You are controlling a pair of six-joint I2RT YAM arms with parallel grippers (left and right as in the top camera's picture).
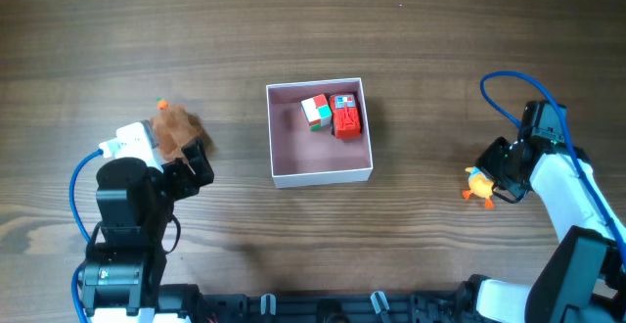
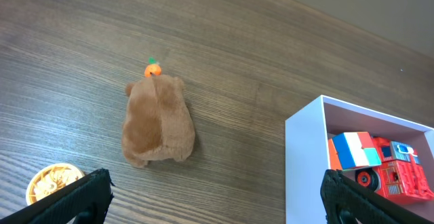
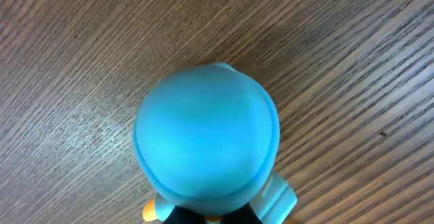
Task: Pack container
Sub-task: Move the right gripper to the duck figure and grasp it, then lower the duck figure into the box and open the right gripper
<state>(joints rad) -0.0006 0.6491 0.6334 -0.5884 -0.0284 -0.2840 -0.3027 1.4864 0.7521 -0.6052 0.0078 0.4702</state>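
Observation:
The container [image 1: 273,137] is a square white-walled box with a pink floor at the table's middle; its white wall also shows in the left wrist view [image 2: 305,163]. Inside lie a red toy truck [image 1: 346,120] and a white, green and red cube [image 1: 315,111]. A brown plush toy [image 1: 174,125] with an orange tip lies left of it, just ahead of my open, empty left gripper [image 1: 193,169]. My right gripper [image 1: 497,176] is shut on a blue and orange toy [image 1: 478,185] at the right; its blue head [image 3: 207,139] fills the right wrist view and hides the fingers.
A small round tan biscuit-like piece [image 2: 51,181] lies on the wood beside my left finger. The brown plush [image 2: 157,122] lies apart from the container's left wall, with bare wood between them.

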